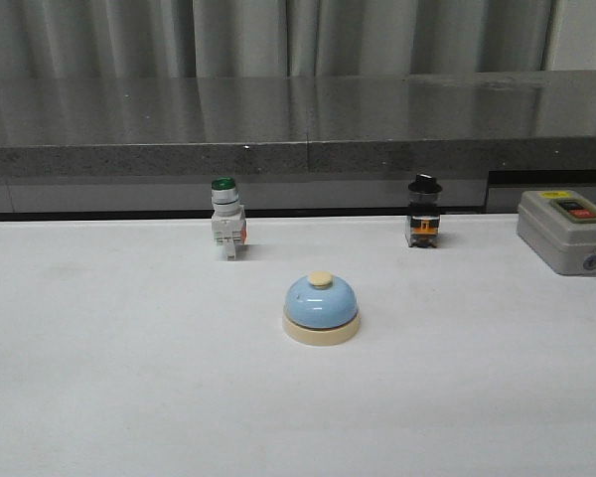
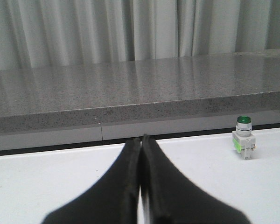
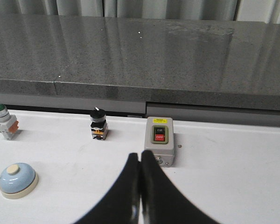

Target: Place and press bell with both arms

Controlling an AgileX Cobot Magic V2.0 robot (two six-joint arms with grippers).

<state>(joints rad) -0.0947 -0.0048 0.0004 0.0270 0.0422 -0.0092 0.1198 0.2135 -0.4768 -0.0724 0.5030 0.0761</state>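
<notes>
The bell (image 1: pixel 321 308), with a light-blue dome, cream base and cream button, stands upright in the middle of the white table. It also shows in the right wrist view (image 3: pixel 18 179), well off to the side of my right gripper. Neither arm shows in the front view. My left gripper (image 2: pixel 140 140) is shut and empty above the table; the bell is out of its view. My right gripper (image 3: pixel 140 155) is shut and empty, its tips high above the table.
A green-capped push-button switch (image 1: pixel 225 217) stands behind the bell to the left. A black-capped switch (image 1: pixel 423 211) stands behind to the right. A grey box with red and black buttons (image 1: pixel 566 230) sits at the far right. A dark stone ledge (image 1: pixel 298 129) runs along the table's back.
</notes>
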